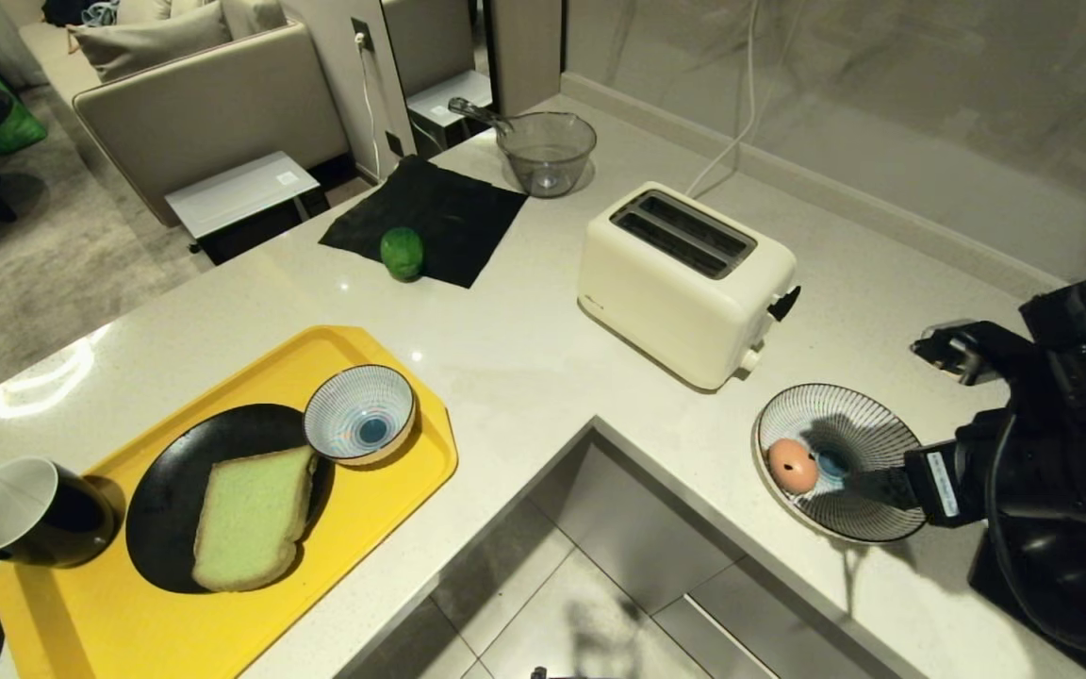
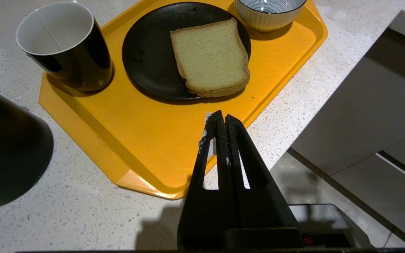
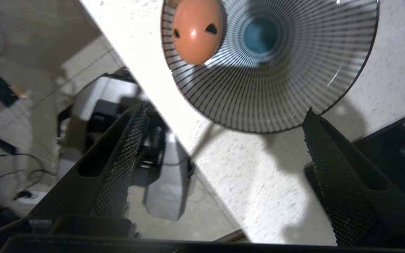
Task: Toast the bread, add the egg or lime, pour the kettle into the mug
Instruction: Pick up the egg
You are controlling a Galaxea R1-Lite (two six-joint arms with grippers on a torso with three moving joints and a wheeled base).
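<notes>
The bread point(image 1: 251, 519) lies flat on a black plate point(image 1: 166, 490) on the yellow tray point(image 1: 364, 509). The black mug point(image 1: 29, 514) stands at the tray's left end. A black rounded body point(image 2: 9, 151) beside the mug, seen only in part, looks like the kettle. The lime point(image 1: 402, 253) rests on a black cloth. The egg point(image 1: 793, 466) sits at the left side of a wide striped plate point(image 1: 882, 424). My right gripper point(image 3: 225, 111) hovers open and empty at that plate's near right rim, short of the egg point(image 3: 197, 31). My left gripper point(image 2: 222, 117) is shut and empty above the tray's edge.
A cream toaster point(image 1: 684, 283) stands mid-counter with both slots up. A small striped bowl point(image 1: 359, 415) sits on the tray, and a glass bowl point(image 1: 548, 151) stands at the back. The counter has a deep notch point(image 1: 590, 566) open to the floor between tray and plate.
</notes>
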